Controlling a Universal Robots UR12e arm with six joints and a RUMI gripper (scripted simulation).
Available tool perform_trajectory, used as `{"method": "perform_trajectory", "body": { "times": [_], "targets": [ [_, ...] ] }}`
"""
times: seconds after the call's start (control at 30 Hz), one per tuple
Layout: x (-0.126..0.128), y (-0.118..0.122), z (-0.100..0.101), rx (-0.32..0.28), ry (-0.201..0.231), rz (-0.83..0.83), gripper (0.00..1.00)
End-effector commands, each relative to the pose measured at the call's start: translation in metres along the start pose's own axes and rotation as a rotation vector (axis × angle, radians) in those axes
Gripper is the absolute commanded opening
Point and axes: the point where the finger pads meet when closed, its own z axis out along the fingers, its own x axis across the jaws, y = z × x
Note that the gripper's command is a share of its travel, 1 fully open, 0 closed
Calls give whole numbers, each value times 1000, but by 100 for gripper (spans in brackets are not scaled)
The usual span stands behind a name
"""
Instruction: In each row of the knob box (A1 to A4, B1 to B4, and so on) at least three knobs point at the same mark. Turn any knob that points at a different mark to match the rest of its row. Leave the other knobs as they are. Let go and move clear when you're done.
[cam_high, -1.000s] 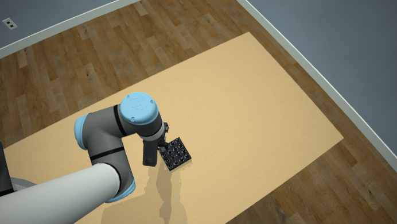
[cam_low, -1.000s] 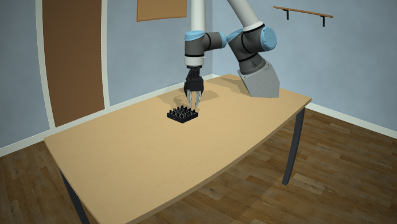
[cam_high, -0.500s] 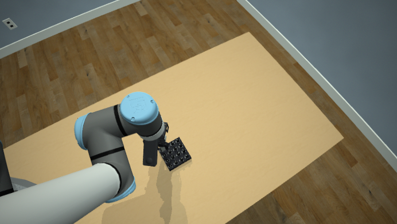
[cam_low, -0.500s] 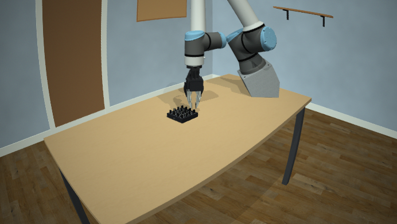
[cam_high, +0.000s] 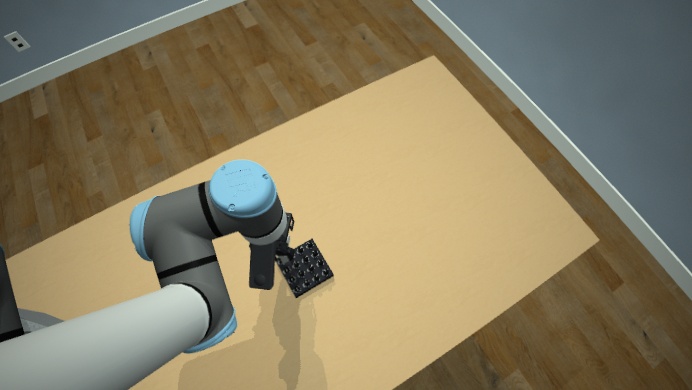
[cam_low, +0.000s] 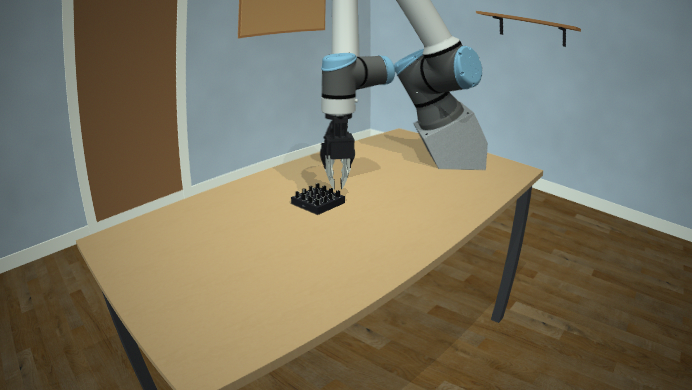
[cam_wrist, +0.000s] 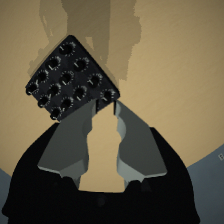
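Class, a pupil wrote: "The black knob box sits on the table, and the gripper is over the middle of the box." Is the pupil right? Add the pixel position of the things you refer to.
The gripper (cam_high: 290, 256) (cam_low: 338, 186) (cam_wrist: 106, 100) is not over the middle: the exterior view shows it at one corner of the box. The black knob box (cam_high: 305, 270) (cam_low: 317, 209) (cam_wrist: 66, 78) does sit on the table (cam_high: 425, 200) (cam_low: 280, 280) (cam_wrist: 175, 65).
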Motion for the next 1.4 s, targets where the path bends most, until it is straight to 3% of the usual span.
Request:
{"method": "perform_trajectory", "body": {
  "times": [0.0, 1.37],
  "targets": [
    [-1, 2, 0, -1, 0, -1, 11],
    [0, 0, 10, 0, 2, -1, 11]
  ]
}}
